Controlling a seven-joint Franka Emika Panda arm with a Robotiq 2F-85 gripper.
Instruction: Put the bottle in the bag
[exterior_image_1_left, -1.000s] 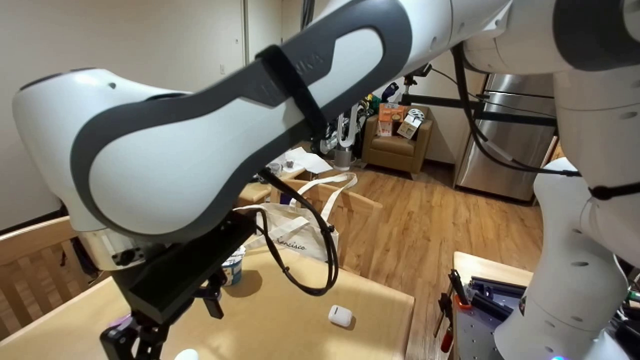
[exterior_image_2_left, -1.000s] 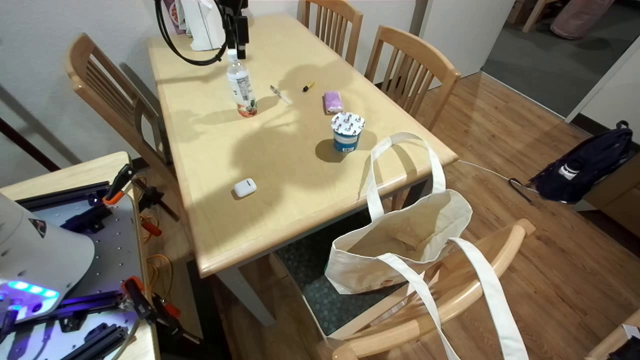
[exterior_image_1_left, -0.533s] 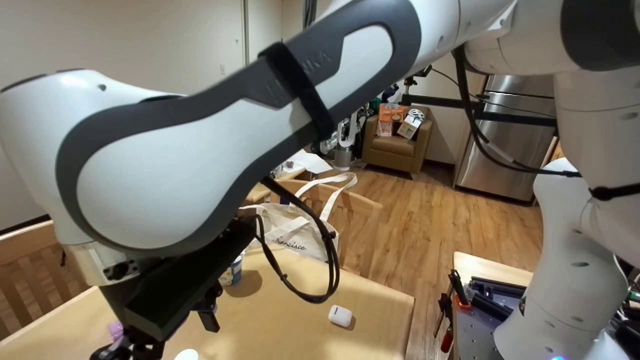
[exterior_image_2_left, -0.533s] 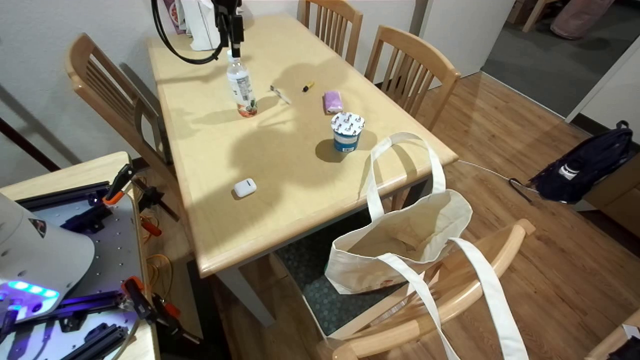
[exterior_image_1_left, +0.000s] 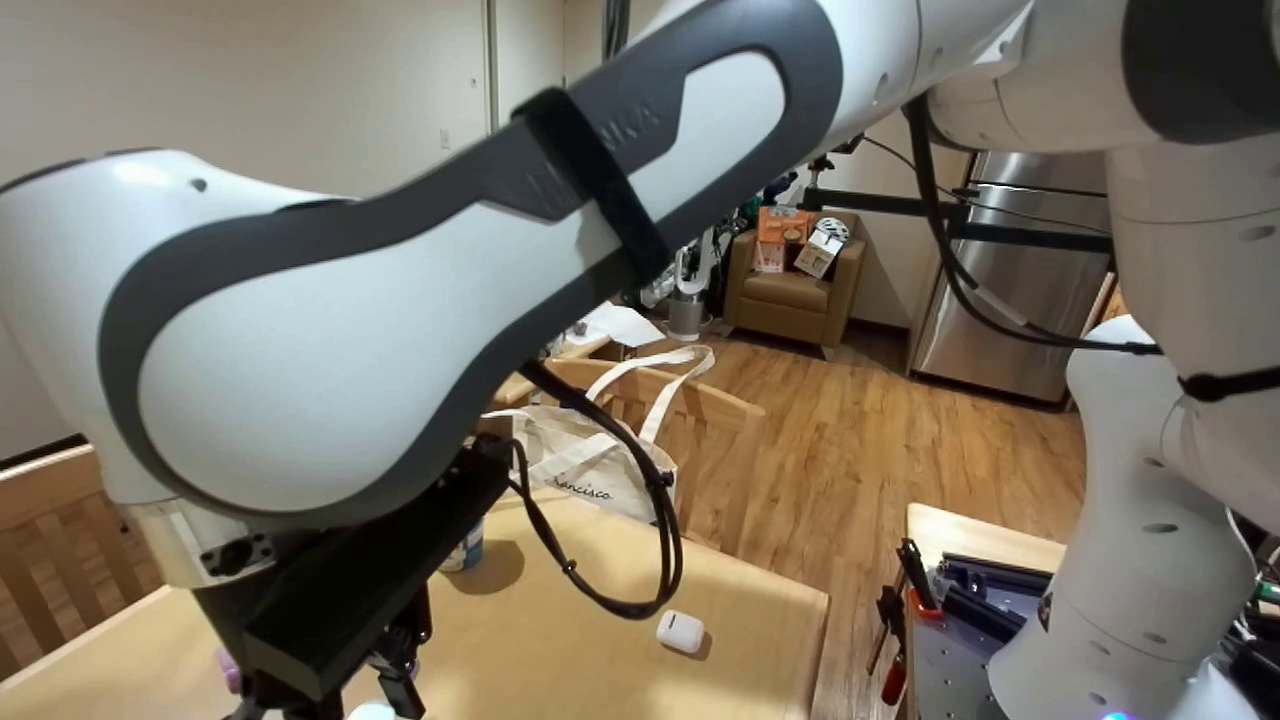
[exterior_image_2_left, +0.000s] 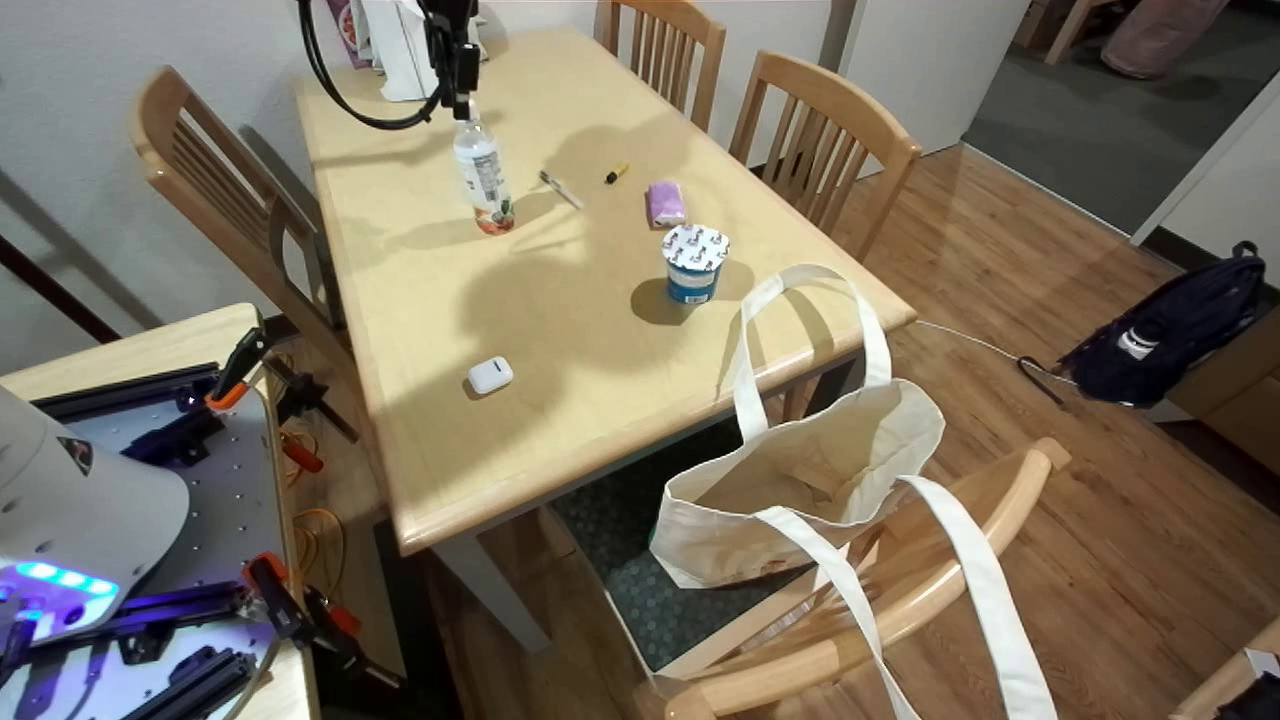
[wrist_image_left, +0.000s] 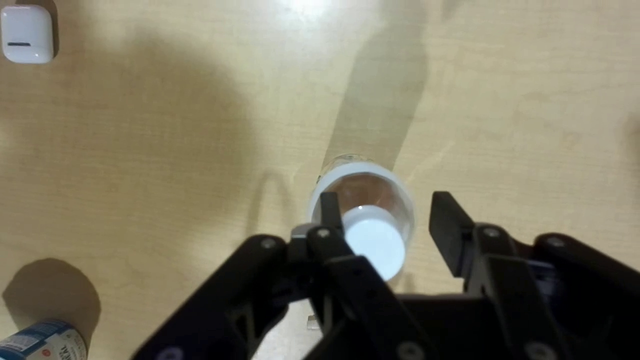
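In an exterior view we count one upright bottle (exterior_image_2_left: 484, 180) at eleven o'clock on the desk (exterior_image_2_left: 440, 450), its cap (wrist_image_left: 377, 245) partly hidden by one claw (wrist_image_left: 387, 220), whose fingers (wrist_image_left: 450, 232) stand parted; next, one cup (exterior_image_2_left: 693, 270); at five o'clock from it, one bag (exterior_image_2_left: 735, 540), a strap (exterior_image_2_left: 965, 535) cropped.

In an exterior view, a white case (exterior_image_2_left: 490, 375) lies on the tabletop (exterior_image_2_left: 450, 480) towards the front left corner; a blue cup (exterior_image_2_left: 693, 282) stands towards the front right corner. A purple packet (exterior_image_2_left: 666, 204) rests near the right edge, a pen (exterior_image_2_left: 561, 190) lies farther in, and a small yellow-and-black object (exterior_image_2_left: 617, 173) between the two. Wooden chairs (exterior_image_2_left: 850, 107) stand along the left and right edges, and a dark backpack (exterior_image_2_left: 1165, 325) sits well apart from the front right corner.
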